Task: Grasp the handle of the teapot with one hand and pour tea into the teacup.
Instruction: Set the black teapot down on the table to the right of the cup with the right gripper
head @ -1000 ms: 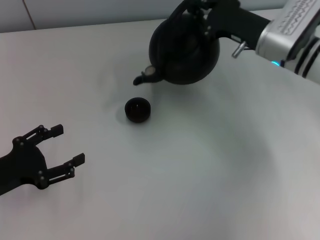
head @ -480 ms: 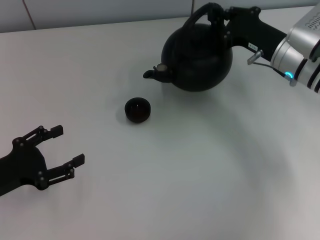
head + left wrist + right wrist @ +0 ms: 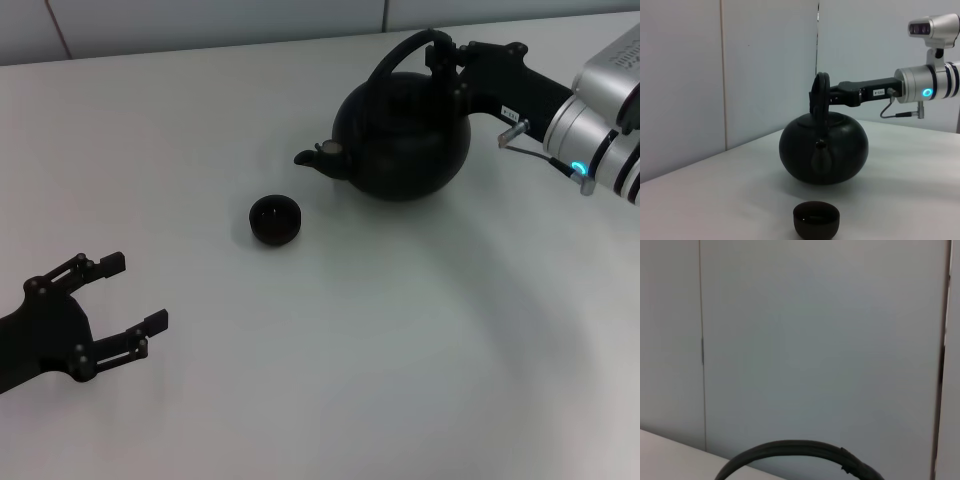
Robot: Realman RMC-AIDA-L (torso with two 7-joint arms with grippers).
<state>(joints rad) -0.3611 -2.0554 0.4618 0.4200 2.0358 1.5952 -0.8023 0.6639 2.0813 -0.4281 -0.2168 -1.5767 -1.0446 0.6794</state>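
The black teapot (image 3: pixel 402 142) stands upright at table level at the back right, its spout (image 3: pixel 312 158) pointing left toward the teacup. My right gripper (image 3: pixel 446 56) is shut on the top of the arched handle (image 3: pixel 398 52). The small black teacup (image 3: pixel 274 220) sits on the table, left of and in front of the spout, apart from it. The left wrist view shows the teapot (image 3: pixel 824 149), its handle (image 3: pixel 819 95) and the teacup (image 3: pixel 816 219) in front of it. The right wrist view shows only the handle's arc (image 3: pixel 790 451). My left gripper (image 3: pixel 137 291) is open and idle at the front left.
The white table (image 3: pixel 350 350) is plain. A pale wall (image 3: pixel 200 20) runs along its far edge just behind the teapot.
My right gripper has carried the teapot to the right and down, away from the teacup. The pot has gone from tilted with its spout down to upright. The left arm has not moved.
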